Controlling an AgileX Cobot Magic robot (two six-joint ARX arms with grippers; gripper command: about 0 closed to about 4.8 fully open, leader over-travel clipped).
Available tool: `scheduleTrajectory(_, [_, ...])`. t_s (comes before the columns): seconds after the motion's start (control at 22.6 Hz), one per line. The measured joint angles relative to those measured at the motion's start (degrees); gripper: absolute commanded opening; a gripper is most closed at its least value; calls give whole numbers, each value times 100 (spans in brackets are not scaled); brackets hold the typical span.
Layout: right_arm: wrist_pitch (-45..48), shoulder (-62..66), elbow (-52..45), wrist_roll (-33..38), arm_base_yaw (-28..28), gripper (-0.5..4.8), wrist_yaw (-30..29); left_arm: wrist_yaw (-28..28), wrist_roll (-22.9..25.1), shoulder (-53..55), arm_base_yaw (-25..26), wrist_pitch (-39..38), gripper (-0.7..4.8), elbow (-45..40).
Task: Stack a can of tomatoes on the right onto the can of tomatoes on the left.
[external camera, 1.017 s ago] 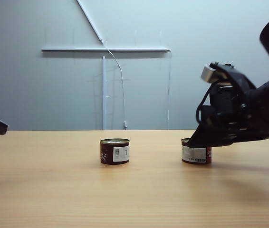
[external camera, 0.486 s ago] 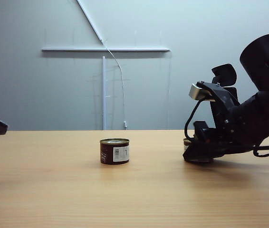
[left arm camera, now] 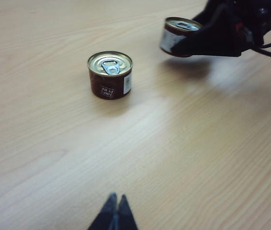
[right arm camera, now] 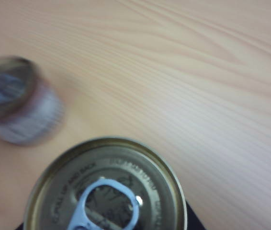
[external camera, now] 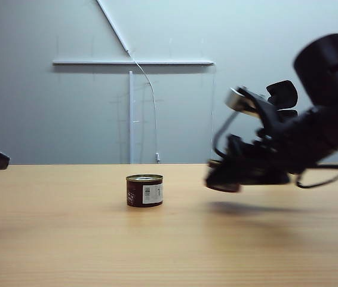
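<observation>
The table (external camera: 97, 251) carries the left can (external camera: 144, 190), the landmark. The right gripper (external camera: 224, 179), fingers pinching the right can (left arm camera: 176, 36), is now raised off the table to the right of the left can; a second ago that can stood on the surface. Judgement: pickup is complete, transport and placement remain. The left gripper (left arm camera: 115, 214), fingers pressed together, hovers well short of the left can.

The exterior view looks level across the pale wooden worktop (external camera: 97, 239) toward a grey wall (external camera: 37, 107). Both wrist views look down. All share the short dark-labelled tin can (external camera: 144, 190) (left arm camera: 109, 74) (right arm camera: 18, 108).
</observation>
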Motion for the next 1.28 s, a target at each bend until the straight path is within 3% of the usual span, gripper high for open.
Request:
scheduleTrajectory(0.22, [-22,4,455,46,802,62,-39,0,0,0,26,0,-2,-2])
scheduleTrajectory(0.44, [-319,85,946,-9,1266,62,640,-2,0,-2,37,-2,-2,-2])
scheduleTrajectory(0.66, [-660,424,1519,-131,1364,62,916,4,0,-4,140,0,-2,-2])
scheduleTrajectory(0.93, [-1565,745,2295,-160,1421,62,997,-9,0,-9,621,0,-2,0])
scheduleTrajectory(1.28, [-2004,754,2323,-190,1449,62,1128,-17,0,-111,730,0,-2,0])
